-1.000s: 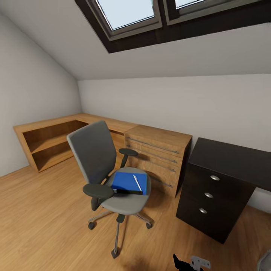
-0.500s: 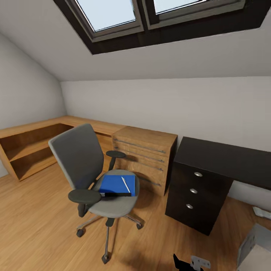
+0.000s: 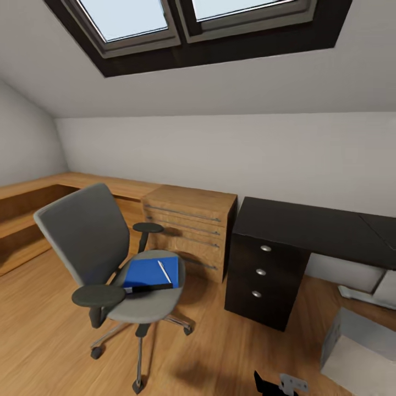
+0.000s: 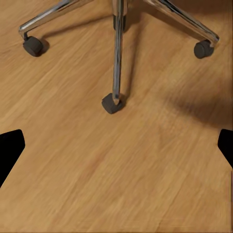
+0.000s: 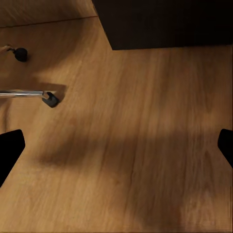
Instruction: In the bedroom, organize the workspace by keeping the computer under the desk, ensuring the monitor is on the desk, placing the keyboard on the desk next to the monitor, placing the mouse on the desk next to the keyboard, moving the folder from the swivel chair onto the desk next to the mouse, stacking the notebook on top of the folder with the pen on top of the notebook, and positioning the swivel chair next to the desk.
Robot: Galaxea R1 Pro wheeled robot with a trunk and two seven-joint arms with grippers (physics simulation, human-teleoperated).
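Blue folder (image 3: 149,271) flat on swivel chair (image 3: 104,258) seat, ahead-left of robot; desk (image 3: 308,231) ahead-right. Left gripper (image 4: 116,145) nearer chair base, fingers spread; right gripper (image 5: 116,145) likewise spread, empty.

Bright daylight enters through the skylights (image 3: 187,22); soft shadows darken the floor (image 5: 131,145); the renders are slightly soft.

At frame left the swivel chair (image 3: 118,264) stood before the wooden drawer cabinet (image 3: 190,228), the folder (image 3: 149,272) and pen (image 3: 164,271) on its seat; the desk (image 3: 297,242) stood right, the computer (image 3: 360,352) at lower right.
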